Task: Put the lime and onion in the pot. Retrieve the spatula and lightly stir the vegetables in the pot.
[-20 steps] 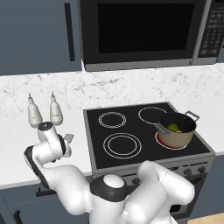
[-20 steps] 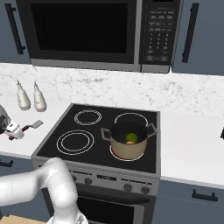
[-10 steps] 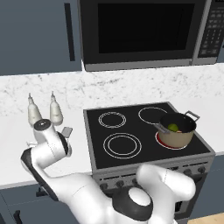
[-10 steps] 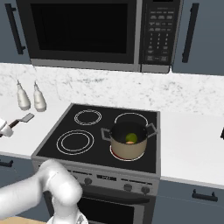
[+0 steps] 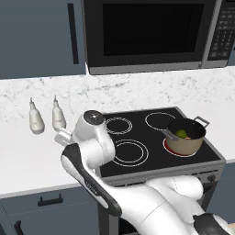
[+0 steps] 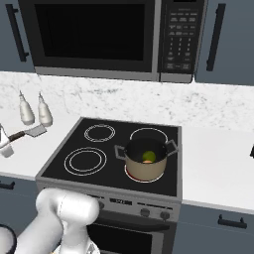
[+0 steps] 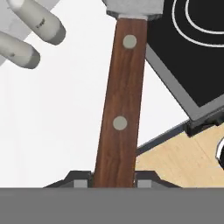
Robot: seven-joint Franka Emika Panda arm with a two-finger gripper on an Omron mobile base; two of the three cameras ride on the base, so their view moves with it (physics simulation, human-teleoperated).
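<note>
Three camera angles show a rendered kitchen. Dark blue-grey cabinets point(image 6: 223, 34) hang along the top wall, and a black microwave point(image 5: 151, 34) with a keypad on its right side sits between them; the keypad markings are too small to read. A white speckled marble backsplash runs beneath it, above a white counter point(image 5: 27, 156) with dark drawers below. Set into the counter is a black glass stove point(image 6: 106, 149) with four white-ringed burners and a row of knobs along its front edge.

On the stove's front right burner stands a tan pot point(image 6: 145, 159) with a metal rim and two side handles. Inside it lie the green lime point(image 6: 148, 157) and, just beside it, the orange-tan onion point(image 6: 149, 160), mostly hidden by the pot wall.

Two white bottles point(image 5: 45, 117) stand upright side by side on the counter, left of the stove near the backsplash.

The white robot arm point(image 5: 92, 147) rises over the counter's front left part. From the right base camera, the spatula point(image 6: 30, 132) shows near the left edge of the picture, over the counter below the bottles, its grey blade toward the stove. The hand camera shows its reddish-brown, two-rivet handle running up from the gripper point(image 7: 113, 181), whose two fingers are clamped on either side of the handle's end. Whether the blade touches the counter cannot be told.
</note>
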